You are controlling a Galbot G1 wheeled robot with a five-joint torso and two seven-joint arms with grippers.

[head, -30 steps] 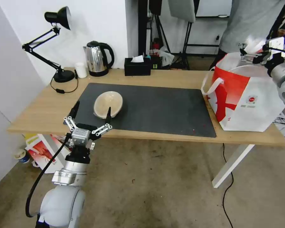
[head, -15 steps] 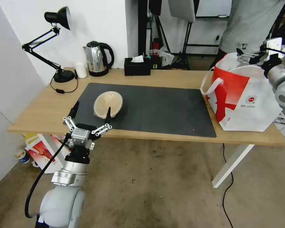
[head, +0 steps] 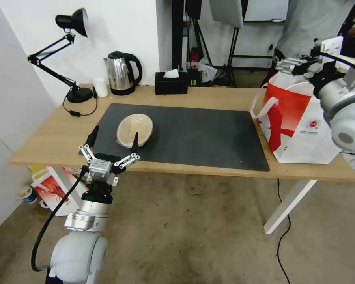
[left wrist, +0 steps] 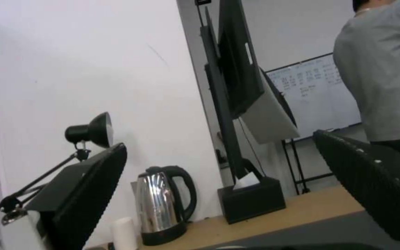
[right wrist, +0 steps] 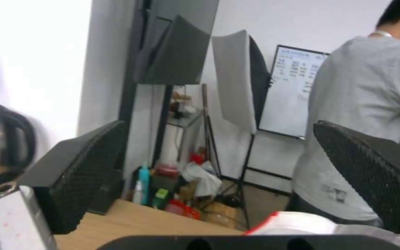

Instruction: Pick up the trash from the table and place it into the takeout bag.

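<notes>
Just beyond the open left pincer (head: 113,142), the beige bowl (head: 134,129) lies on the mat (head: 201,134).

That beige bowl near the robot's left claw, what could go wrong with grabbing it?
The beige oval bowl lies tilted, so the open left gripper might push it along the mat rather than pinch it. The takeout bag stands at the table's far end, so the carry is long.

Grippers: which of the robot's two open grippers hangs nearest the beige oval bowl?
The left gripper, at the table's near edge beside the beige oval bowl; the right gripper is above the red-patterned white takeout bag.
</notes>
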